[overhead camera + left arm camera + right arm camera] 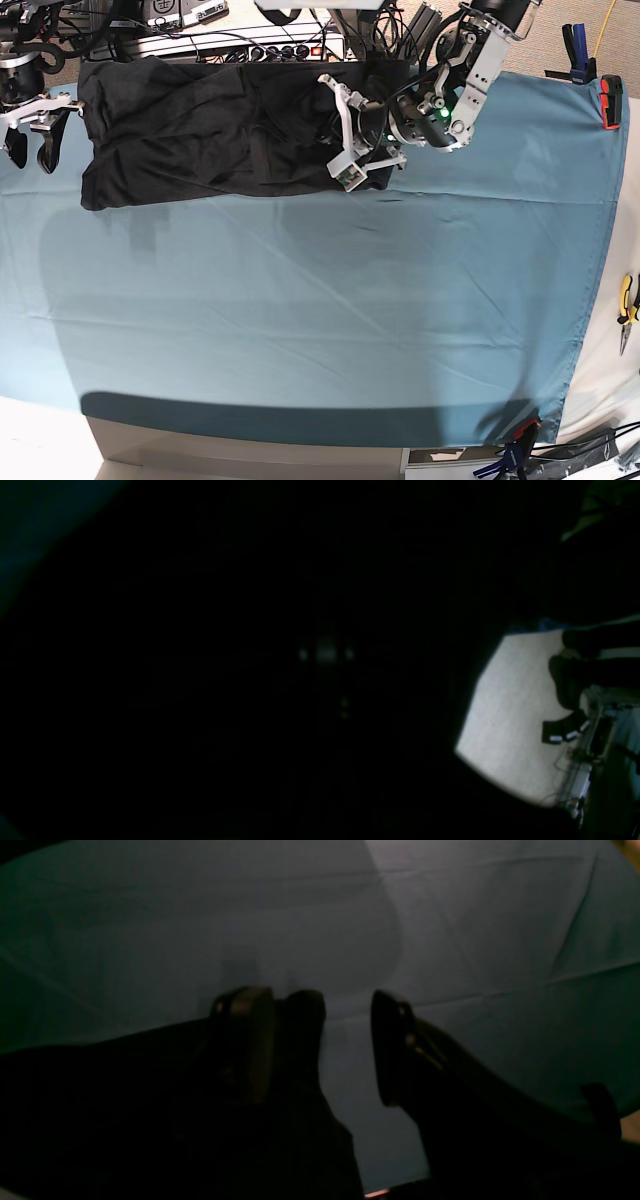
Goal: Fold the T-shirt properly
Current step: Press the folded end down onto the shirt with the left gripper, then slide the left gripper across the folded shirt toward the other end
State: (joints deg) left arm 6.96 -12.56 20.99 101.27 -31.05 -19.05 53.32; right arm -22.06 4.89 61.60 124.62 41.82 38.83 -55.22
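Darkness fills most of the frame here, centre and lower left almost black, a few faint pale spots glimmering mid-picture! Up in the upper left, a dim teal cloth (55,525). And over at the right, a pale grey surface (510,695), with dark objects (575,675) along its right side!

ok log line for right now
left gripper: shut, at t-shirt | right gripper: open, near shirt edge | shirt: on teal cloth, unfolded
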